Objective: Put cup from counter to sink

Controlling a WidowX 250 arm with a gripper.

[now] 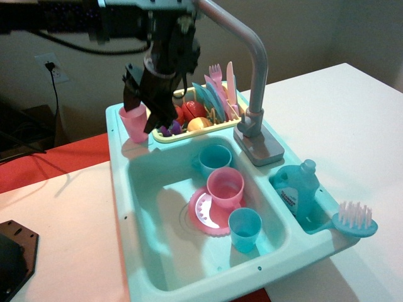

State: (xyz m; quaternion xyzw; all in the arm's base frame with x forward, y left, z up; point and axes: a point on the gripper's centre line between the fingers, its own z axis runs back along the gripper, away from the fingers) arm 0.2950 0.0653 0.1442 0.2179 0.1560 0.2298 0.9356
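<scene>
The small pale pink cup (132, 124) is upright between the fingers of my gripper (142, 119). It sits at the back-left corner of the light-teal counter (117, 165), with its shadow on the ledge beneath it. The gripper is open around the cup, one dark finger on each side. The sink (151, 173) lies in front of and to the right of the cup. The black arm hides part of the dish rack behind it.
In the basin are a salmon-pink cup (225, 187) on a pink plate (203, 214) and two blue cups (214, 157) (244, 228). A grey faucet (253, 75) rises at the back right. A yellow dish rack (195, 131), a blue soap bottle (296, 189) and a brush (356, 220) stand around the basin.
</scene>
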